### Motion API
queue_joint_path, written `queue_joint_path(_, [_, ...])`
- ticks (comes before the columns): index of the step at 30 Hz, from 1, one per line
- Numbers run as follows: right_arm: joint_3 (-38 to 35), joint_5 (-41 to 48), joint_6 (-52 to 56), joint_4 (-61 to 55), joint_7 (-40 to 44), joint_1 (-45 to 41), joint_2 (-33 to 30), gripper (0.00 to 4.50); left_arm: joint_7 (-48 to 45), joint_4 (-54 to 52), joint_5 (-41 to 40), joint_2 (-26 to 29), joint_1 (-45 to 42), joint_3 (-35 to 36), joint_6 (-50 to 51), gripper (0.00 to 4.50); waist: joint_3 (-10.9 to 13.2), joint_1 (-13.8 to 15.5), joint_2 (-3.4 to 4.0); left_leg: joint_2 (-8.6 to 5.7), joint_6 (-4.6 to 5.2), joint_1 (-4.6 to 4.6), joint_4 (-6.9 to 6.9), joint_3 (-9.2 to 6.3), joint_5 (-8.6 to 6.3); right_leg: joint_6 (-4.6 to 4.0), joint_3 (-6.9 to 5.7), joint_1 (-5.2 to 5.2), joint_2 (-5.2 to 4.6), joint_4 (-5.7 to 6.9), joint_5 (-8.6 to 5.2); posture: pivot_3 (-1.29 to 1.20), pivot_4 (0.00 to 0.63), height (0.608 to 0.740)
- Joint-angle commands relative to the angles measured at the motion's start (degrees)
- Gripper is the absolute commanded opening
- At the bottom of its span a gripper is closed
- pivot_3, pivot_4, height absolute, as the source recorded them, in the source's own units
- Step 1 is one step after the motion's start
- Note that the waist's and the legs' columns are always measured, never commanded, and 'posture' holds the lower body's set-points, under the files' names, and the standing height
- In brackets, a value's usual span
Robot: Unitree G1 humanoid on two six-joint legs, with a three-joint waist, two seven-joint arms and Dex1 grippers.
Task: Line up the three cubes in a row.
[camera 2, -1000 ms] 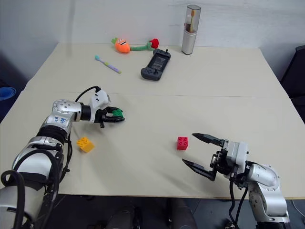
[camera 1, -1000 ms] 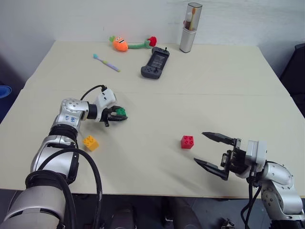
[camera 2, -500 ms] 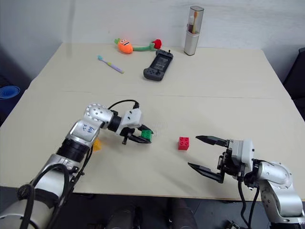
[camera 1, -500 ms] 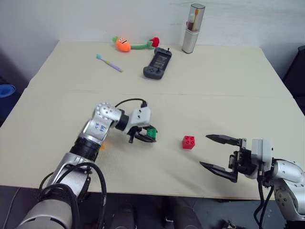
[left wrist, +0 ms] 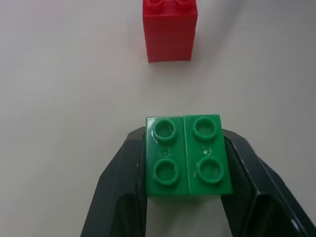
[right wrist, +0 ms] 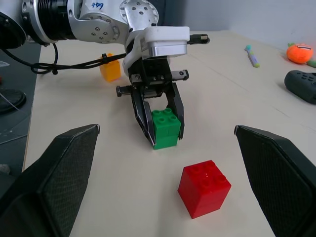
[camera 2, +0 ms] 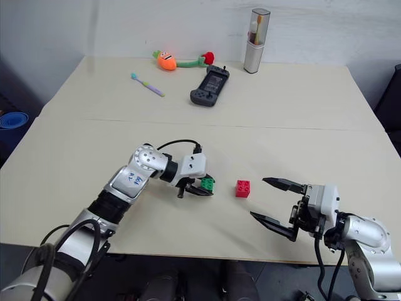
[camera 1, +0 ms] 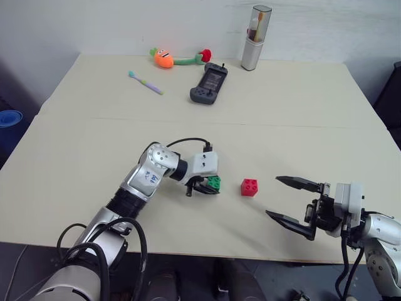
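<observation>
- The left claw (camera 1: 209, 187) is clamping the green cube (camera 1: 214, 182) between its two black fingers, studs up, and holding it low over the cream worktop (camera 1: 282, 119), just beside the red cube (camera 1: 249, 187).
- Whether the green cube is resting on the surface or hanging just above it cannot be told.
- The left wrist view is showing the green cube (left wrist: 187, 154) squared up with the red cube (left wrist: 169, 30) ahead of it, with a strip of bare worktop between them; that alignment suggests the robot is setting the green cube down as the red cube's neighbour.
- The right claw (camera 1: 294, 204) is hanging wide open and empty on the other side of the red cube, near it and apart from it, apparently waiting.
- The yellow-orange cube (right wrist: 109, 67) is sitting well away behind the left arm, so it is likely the last piece to be brought into the row.
- A toothbrush (camera 1: 145, 83), a plush carrot (camera 1: 164, 58), a dark handset (camera 1: 208, 83) and a silver case (camera 1: 254, 37) are lying at the far side, well clear of the cubes.
</observation>
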Motion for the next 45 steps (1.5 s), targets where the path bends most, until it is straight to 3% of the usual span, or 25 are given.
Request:
queue_joint_path(1, [-0.4,0.3,0.0,-2.0,-0.7,-0.3,0.4,4.50,0.4,-0.4,0.3,-0.3,-1.2,-0.9,0.2,1.50,0.0,0.0,0.00,0.00,0.00,0.00,0.00,0.00,0.00,0.00,0.00,0.00,0.00,0.00,0.00,0.00,0.150,0.740])
queue_joint_path(3, [-0.2,0.3,-0.1,-2.1,-0.9,-0.4,0.5,4.50,0.6,0.0,0.4,-0.4,-1.2,-1.0,0.5,1.50,0.0,0.0,0.00,-0.01,0.00,0.00,0.00,0.00,0.00,0.00,0.00,0.00,-0.01,0.00,0.00,0.00,0.150,0.740])
queue_joint_path(5, [-0.1,0.3,0.0,-2.3,-1.2,-0.3,0.6,4.50,0.7,0.5,0.4,-0.2,-1.3,-0.8,0.2,2.26,0.0,0.1,0.00,-0.01,0.00,-0.01,0.00,0.00,0.00,0.00,0.00,0.00,-0.01,0.00,0.00,0.00,0.150,0.740])
queue_joint_path(12, [0.2,0.4,0.3,-2.6,-1.6,-0.2,0.8,4.50,0.6,0.1,-1.1,1.9,-0.8,1.6,-2.7,4.29,0.0,0.0,0.00,0.00,0.00,-0.01,0.01,0.00,0.00,0.00,0.00,-0.01,0.00,0.00,0.00,0.00,0.150,0.740])
queue_joint_path(19, [0.7,0.5,0.8,-2.2,-1.4,-0.8,0.9,4.50,-2.0,-2.3,-7.3,4.7,-0.3,7.3,-6.2,4.29,0.0,0.0,0.00,0.03,0.00,-0.01,0.01,0.00,0.00,0.00,-0.01,-0.01,0.00,0.01,0.00,0.00,0.150,0.740])
queue_joint_path(25, [0.7,0.7,0.9,-1.4,-0.8,-0.9,0.8,4.50,-6.9,-4.7,-13.9,11.9,-0.5,13.8,-4.9,4.29,0.0,-0.1,0.02,0.03,-0.02,0.00,0.01,0.00,0.01,0.00,-0.01,-0.01,0.00,0.02,0.00,0.00,0.150,0.740])
queue_joint_path(30, [1.2,0.7,0.5,0.2,0.5,-1.6,1.2,4.50,-5.3,-6.4,-22.9,16.5,-0.1,25.1,0.2,4.29,0.0,-0.1,0.01,0.03,0.00,-0.05,0.05,-0.02,0.00,0.00,-0.02,-0.02,-0.02,0.00,0.00,0.00,0.150,0.740])
queue_joint_path(33, [1.8,1.1,0.0,1.2,1.8,-3.8,1.7,4.50,-9.1,-9.4,-29.9,24.4,8.1,35.8,2.6,4.40,0.0,-1.5,0.03,0.10,-0.03,0.01,-0.03,0.04,0.00,0.00,0.04,-0.02,0.01,0.00,0.00,0.00,0.150,0.740])
queue_joint_path(37, [4.8,0.1,-1.1,3.4,4.9,-7.8,2.9,4.50,-9.4,-5.1,-26.9,35.2,28.0,49.2,-1.6,4.40,0.0,-3.0,0.07,0.17,-0.11,0.22,-0.16,0.05,0.01,-0.15,0.10,-0.02,0.05,0.13,-0.09,0.00,0.150,0.740])
queue_joint_path(45, [8.8,-0.2,-1.4,3.5,7.7,-12.8,4.9,4.50,-5.0,1.0,-26.7,35.5,51.9,66.9,-6.1,4.40,0.0,-1.4,-0.06,0.09,0.19,0.29,-0.17,-0.09,-0.29,-0.24,0.02,0.06,-0.18,0.21,-0.15,0.00,0.150,0.740])
